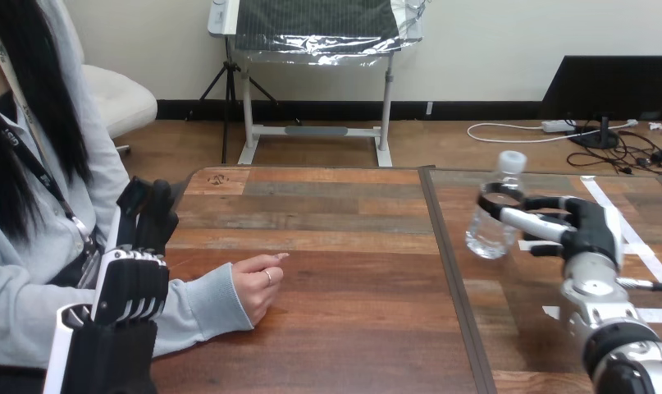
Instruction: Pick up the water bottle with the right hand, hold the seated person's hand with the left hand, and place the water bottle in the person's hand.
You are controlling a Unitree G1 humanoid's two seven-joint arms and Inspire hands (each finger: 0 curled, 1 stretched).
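- The person's hand [257, 289] rests on the wooden table [344, 328]. Its fingers are loosely tucked in and there is nothing in it.
- The water bottle [485, 236] is well away from the person's hand, over on the robot's right side. It is past the dark line [454, 279] that runs across the table.
- The bottle is clear, has a white cap [513, 162] and stands up straight.
- The right hand [588, 230] has its fingers and thumb wrapped round the bottle, up high, just under the cap.
- I cannot tell if the bottom of the bottle sits on the table or is a little off it.
- The left hand [134, 283] is on the other side of the person's hand, toward the robot's left, by the person's grey sleeve [200, 304].
- The left hand is held up, its white back facing the robot's left. Its fingers point up, fairly straight, and hold nothing.
- The left hand is apart from the person's hand. I cannot tell if it touches the sleeve.
- White tape [639, 246] lies on the table, farther from the person's hand than the bottle is.
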